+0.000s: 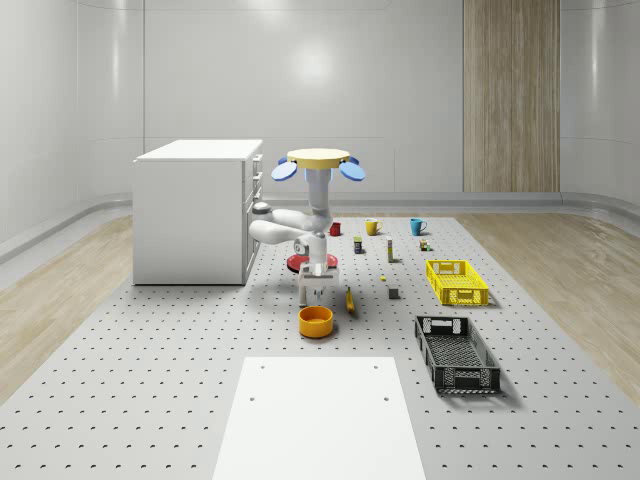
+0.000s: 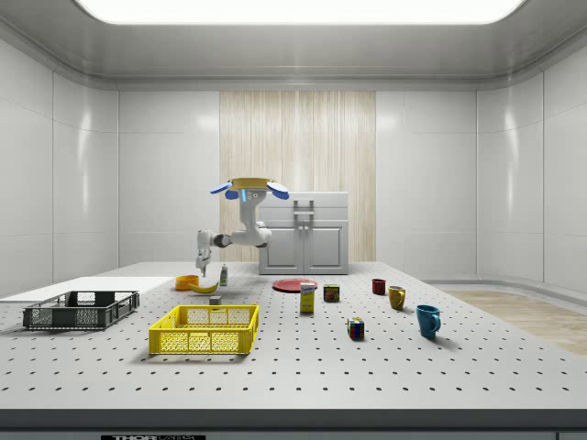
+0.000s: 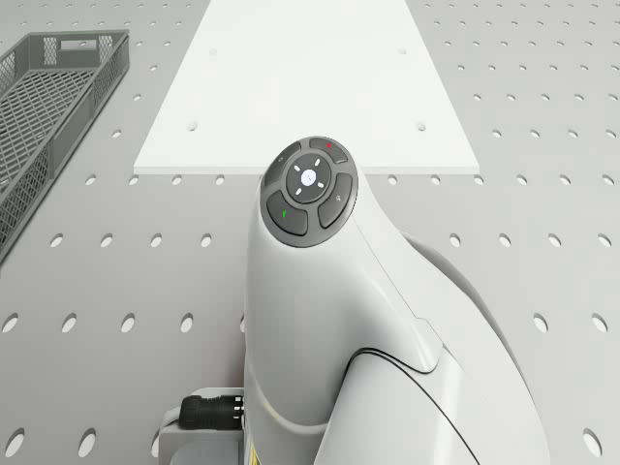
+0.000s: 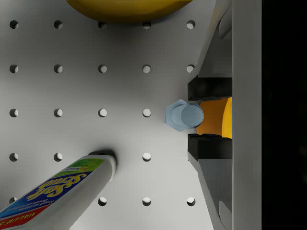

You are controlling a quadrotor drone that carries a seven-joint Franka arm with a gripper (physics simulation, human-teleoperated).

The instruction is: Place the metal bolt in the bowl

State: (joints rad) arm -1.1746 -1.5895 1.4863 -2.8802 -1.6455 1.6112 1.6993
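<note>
The drone [image 1: 318, 160] hovers over the perforated table [image 1: 150, 380], in front of the white cabinet, with its arm bent down. A pale grey hex-head metal bolt [image 4: 183, 115] sits between the black finger pads [image 4: 207, 89], seen end-on. The gripper [image 4: 192, 117] is shut on it. The gripper [image 1: 317, 294] hangs just behind and slightly above the orange bowl [image 1: 315, 321]. Part of the bowl [image 4: 217, 119] shows beyond the bolt in the wrist view. From the side, the gripper [image 2: 202, 263] hangs close above the bowl [image 2: 187, 282].
A banana [image 1: 349, 298] lies beside the bowl, and a cleanser bottle [image 4: 57, 191] lies near the gripper. A black crate [image 1: 456, 353], a yellow crate [image 1: 456, 281], a red plate [image 1: 296, 263], mugs and small boxes stand around. A white sheet [image 1: 320, 415] covers the table's front.
</note>
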